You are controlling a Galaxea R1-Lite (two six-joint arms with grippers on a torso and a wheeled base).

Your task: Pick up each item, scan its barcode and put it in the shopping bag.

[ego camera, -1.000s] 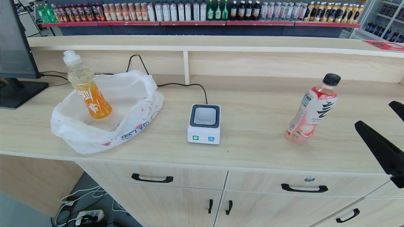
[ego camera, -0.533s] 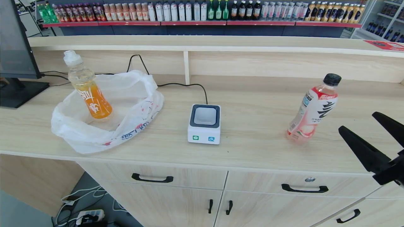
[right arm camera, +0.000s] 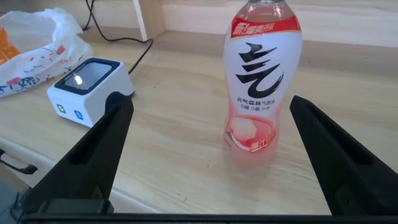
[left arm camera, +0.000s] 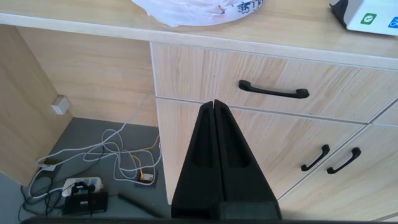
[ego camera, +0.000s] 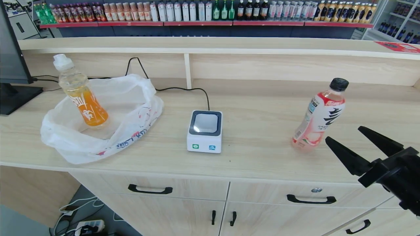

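Observation:
A pink drink bottle (ego camera: 319,114) with a black cap stands upright on the counter at the right; it also shows in the right wrist view (right arm camera: 260,81). My right gripper (ego camera: 346,142) is open just to the right of it and nearer the counter's front edge, fingers pointing at the bottle, nothing between them (right arm camera: 211,124). An orange drink bottle (ego camera: 80,93) stands inside the white shopping bag (ego camera: 131,131) at the left. The white scanner (ego camera: 205,131) sits in the middle. My left gripper (left arm camera: 214,106) is shut, low in front of the drawers.
A black cable (ego camera: 177,88) runs from the scanner to the back wall. A monitor base (ego camera: 13,95) stands at the far left. A raised wooden ledge (ego camera: 210,44) borders the counter's back. Drawers with black handles (ego camera: 149,189) are below the front edge.
My right gripper has come in from the right edge toward the pink bottle. The head camera has shifted, so the whole scene sits slightly further left.

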